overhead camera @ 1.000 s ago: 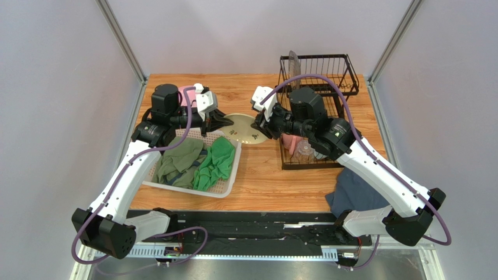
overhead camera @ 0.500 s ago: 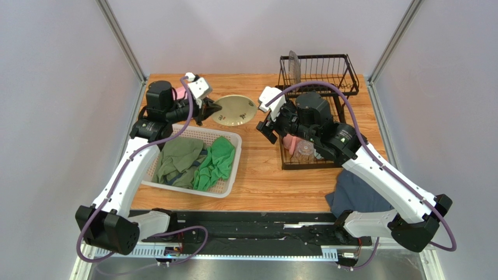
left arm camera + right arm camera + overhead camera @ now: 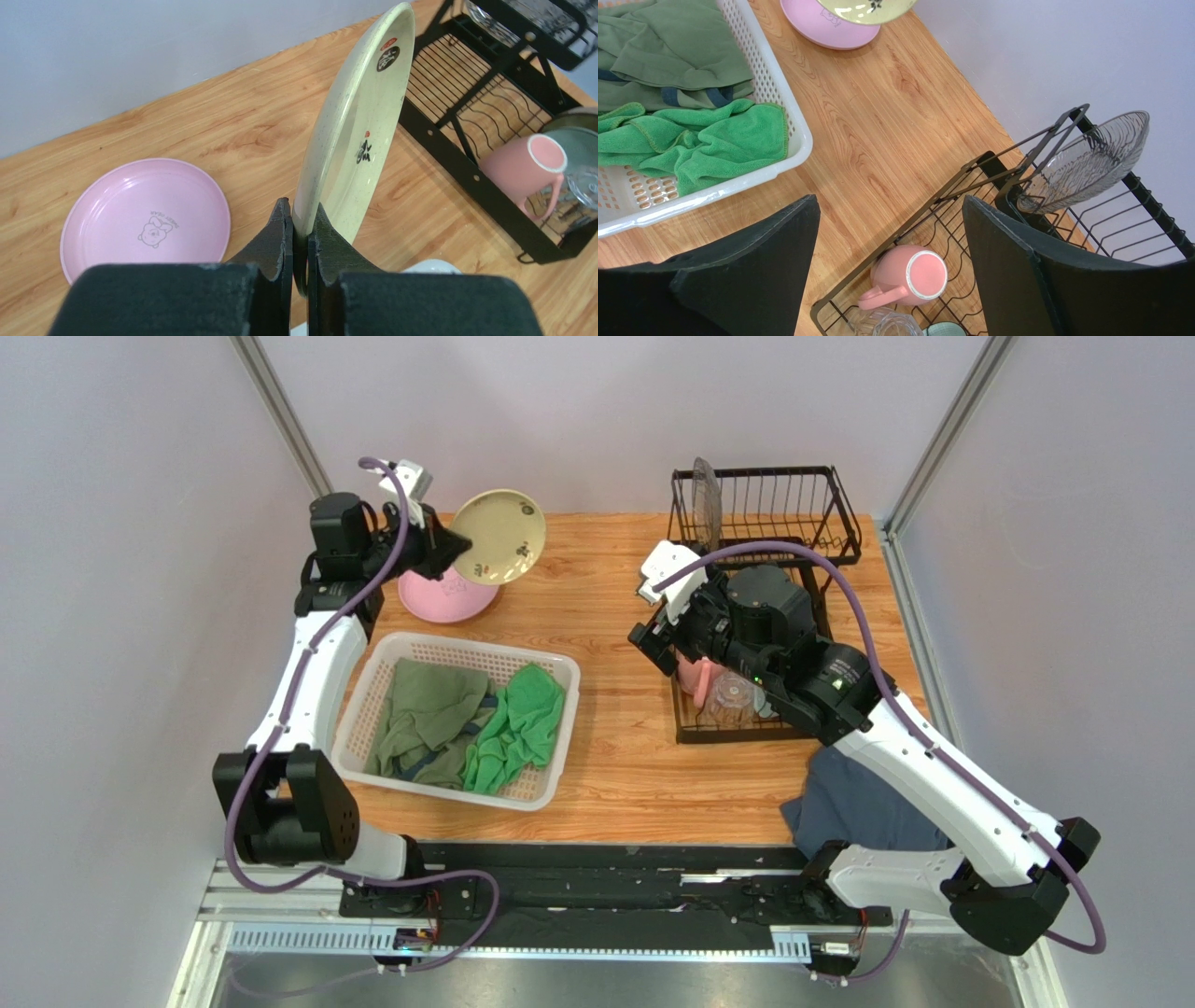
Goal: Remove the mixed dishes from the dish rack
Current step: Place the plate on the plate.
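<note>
We show the cream plate (image 3: 498, 535) raised, tilted, near the flat pink plate (image 3: 446, 595); the black dish rack (image 3: 456, 170) holds a sideways pink mug (image 3: 906, 276) below, a ribbed plate (image 3: 1088, 161) upright above.

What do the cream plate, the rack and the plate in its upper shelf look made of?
Cream plate: probably glazed ceramic or melamine; it is glossy and speckled, with printed marks. Rack: black coated metal wire, judging by the thin welded bars. Upper plate: glass or clear plastic, can't tell which; it is translucent and ribbed.
</note>
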Robot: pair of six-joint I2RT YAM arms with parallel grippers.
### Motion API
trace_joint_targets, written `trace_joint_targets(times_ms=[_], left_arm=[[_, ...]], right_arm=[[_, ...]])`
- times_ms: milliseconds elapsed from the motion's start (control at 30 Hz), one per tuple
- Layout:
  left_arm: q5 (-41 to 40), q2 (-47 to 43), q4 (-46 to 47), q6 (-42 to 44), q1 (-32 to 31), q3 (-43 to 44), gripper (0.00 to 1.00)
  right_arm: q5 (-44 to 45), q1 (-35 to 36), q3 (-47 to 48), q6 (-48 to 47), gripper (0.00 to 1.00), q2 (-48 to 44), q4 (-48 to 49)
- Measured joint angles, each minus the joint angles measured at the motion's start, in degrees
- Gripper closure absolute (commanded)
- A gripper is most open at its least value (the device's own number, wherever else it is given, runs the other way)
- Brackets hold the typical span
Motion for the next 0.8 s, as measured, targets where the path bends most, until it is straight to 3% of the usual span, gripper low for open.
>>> trace_joint_targets(times_ms=[467,800], left_arm=[[3.34,19.28,1.92,-17.16,10.23,11.61,1.0],[3.98,26.53,1.57,-23.85,11.26,15.02,1.0]], right_arm=[[2.21,-1.51,-2.62,-0.44,0.16,-3.85,1.11],[3.1,-1.88,-5.33,-1.22,0.16,-4.68,1.49]])
